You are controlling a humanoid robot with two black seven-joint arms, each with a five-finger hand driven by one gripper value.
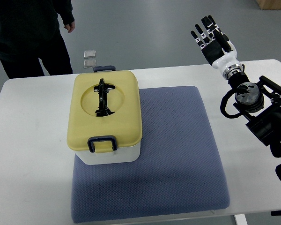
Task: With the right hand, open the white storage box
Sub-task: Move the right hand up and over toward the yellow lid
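Counting one storage box [105, 119], one right hand [213, 40]

The storage box [110, 152] has a white body under a pale yellow lid [104, 110], with a black carrying handle [102, 97] and dark navy latches [102, 142]. It sits on a blue-grey mat [178, 154] with a fine dotted weave. The worktop [33, 140] is plain white. The right hand [211, 37] has black fingers and a white palm; its arm [264, 115] is black.

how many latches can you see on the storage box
2. One dark latch sits on the near edge of the yellow lid; the other latch is on the far edge. Any on the hidden sides cannot be ruled out.
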